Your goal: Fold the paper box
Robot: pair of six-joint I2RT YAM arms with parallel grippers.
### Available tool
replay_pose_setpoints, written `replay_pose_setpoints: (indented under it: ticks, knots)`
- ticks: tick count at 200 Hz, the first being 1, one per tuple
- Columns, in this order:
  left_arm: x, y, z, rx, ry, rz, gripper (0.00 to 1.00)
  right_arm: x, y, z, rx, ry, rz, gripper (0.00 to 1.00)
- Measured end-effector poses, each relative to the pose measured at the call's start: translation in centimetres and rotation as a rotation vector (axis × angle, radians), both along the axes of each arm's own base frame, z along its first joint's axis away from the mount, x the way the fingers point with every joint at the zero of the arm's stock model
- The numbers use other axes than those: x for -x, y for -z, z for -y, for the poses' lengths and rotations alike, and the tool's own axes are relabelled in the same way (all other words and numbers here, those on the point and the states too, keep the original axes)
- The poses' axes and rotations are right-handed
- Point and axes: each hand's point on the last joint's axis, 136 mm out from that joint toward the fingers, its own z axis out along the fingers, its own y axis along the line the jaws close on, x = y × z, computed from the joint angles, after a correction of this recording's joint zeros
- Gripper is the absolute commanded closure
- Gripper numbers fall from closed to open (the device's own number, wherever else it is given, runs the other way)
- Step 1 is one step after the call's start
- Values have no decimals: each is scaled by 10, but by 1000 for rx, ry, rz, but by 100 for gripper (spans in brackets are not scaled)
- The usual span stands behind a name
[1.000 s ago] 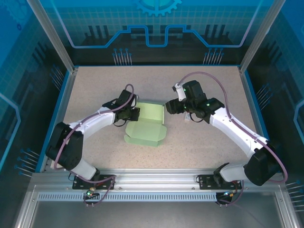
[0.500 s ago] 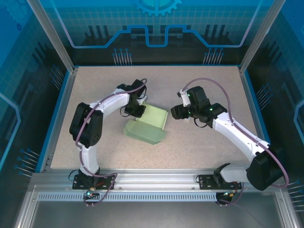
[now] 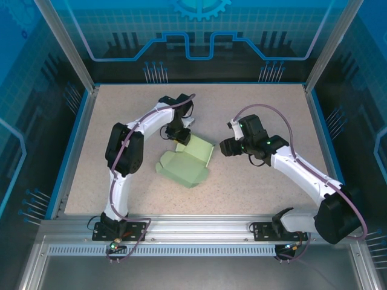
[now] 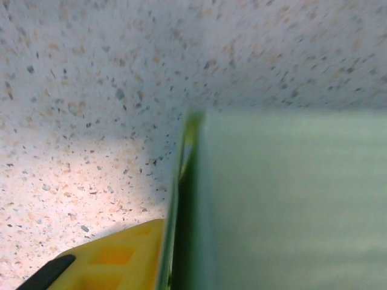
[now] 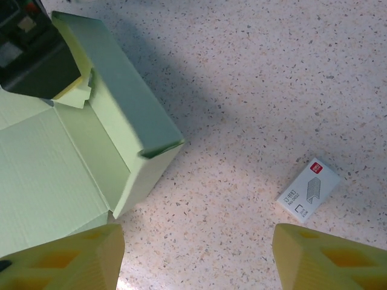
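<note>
- I count one paper box (image 3: 186, 162), pale mint green, lying near the middle of the speckled worktop (image 3: 260, 103) between my two arms
- The box is partly formed: one flat panel lies on the worktop and one wall along its right side stands up, with a small flap at that wall's near end
- My left gripper (image 3: 181, 136) sits at the box's far corner, part open and still opening; its wrist view shows one yellow finger (image 4: 115, 260) pressed against the card's edge
- My right gripper (image 3: 224, 147) hangs just right of the box, its two yellow fingers spread wide with nothing between them
- One small white packet (image 5: 307, 191) with a red strip lies on the worktop, apart from the box
</note>
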Motion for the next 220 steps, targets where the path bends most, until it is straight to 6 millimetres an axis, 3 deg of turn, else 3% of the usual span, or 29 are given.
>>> replay_pose_setpoints:
  ticks: [22, 57, 94, 132, 176, 198, 220]
  knots:
    - [-11, -7, 8, 29, 2, 22, 68, -1, 0, -1, -2, 0, 2, 33]
    - [-11, 6, 8, 22, 8, -3, 70, -3, 7, -4, -2, -7, -15, 34]
    - [-13, 9, 11, 44, 5, 0, 67, -1, 23, -11, -7, -38, -69, 34]
    - [4, 18, 4, 73, -12, -17, 61, 9, 17, -33, -1, -121, -48, 31]
    - [14, -13, -7, 162, -78, 77, 56, 7, 0, -73, 25, -212, 3, 21]
    - [18, -29, -15, 207, -121, 140, 56, 6, 6, -93, 73, -239, 3, 20]
    - [22, -40, -22, 240, -167, 192, 55, -1, 16, -99, 134, -235, -10, 19]
